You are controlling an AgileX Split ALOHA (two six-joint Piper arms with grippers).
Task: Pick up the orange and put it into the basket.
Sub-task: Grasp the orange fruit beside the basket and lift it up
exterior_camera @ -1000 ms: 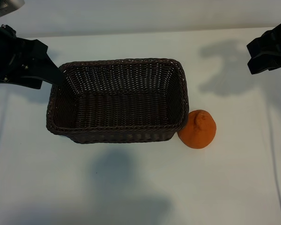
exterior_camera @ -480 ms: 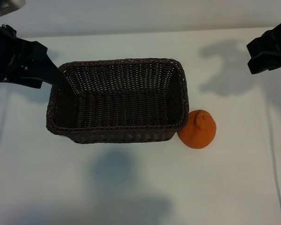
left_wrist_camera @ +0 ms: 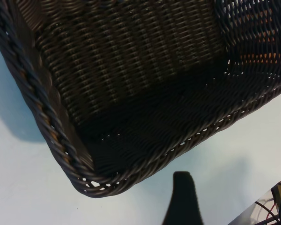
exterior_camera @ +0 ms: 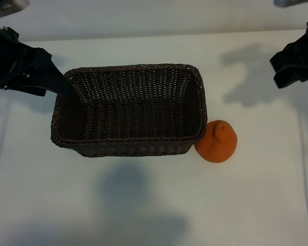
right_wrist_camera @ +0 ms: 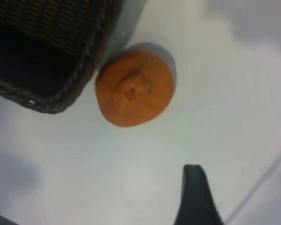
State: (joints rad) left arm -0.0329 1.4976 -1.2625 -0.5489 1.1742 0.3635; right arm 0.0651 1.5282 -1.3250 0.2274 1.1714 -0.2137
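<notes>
right gripper [exterior_camera: 296, 64]: cut by frame edge | left gripper [exterior_camera: 25, 69]: partly cut off | orange [left_wrist_camera: 257, 44]: in full view

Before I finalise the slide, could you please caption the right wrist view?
Bright orange knobbed fruit on the white table, beside the dark brown woven wicker basket; nothing is held.

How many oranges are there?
1: the orange sits on the table, touching the basket's front right corner. None lies in the basket.

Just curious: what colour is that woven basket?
Dark brown wicker basket, clearest in the exterior view.
</notes>
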